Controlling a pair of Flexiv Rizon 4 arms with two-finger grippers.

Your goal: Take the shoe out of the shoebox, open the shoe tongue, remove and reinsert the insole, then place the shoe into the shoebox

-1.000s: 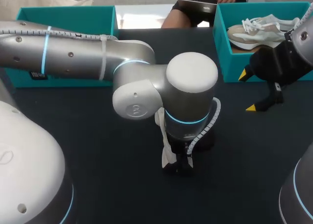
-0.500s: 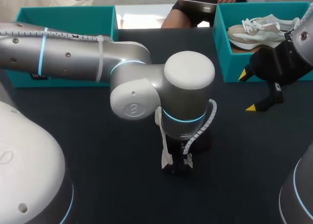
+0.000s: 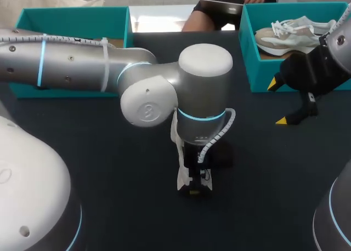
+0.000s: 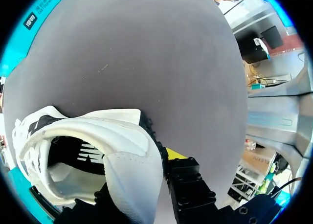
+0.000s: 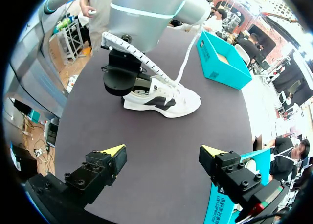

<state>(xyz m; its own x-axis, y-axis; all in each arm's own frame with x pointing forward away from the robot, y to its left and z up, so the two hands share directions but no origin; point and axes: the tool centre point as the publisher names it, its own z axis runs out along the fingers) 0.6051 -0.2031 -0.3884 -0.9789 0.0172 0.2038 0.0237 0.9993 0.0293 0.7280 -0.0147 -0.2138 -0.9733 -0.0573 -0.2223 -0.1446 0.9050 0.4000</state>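
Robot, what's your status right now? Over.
Left gripper shut on white sneaker, sneaker standing on table. Right gripper open, empty, off to the side. No obstacle seen around sneaker.

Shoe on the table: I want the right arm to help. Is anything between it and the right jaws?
Nothing visible does. Only bare table lies between the shoe and the open right jaws. The left jaws grip its heel end, aside from that path.

Matt dark table (image 3: 98, 169), smooth white shoe (image 5: 161, 100), satin silver left arm (image 3: 71, 70).
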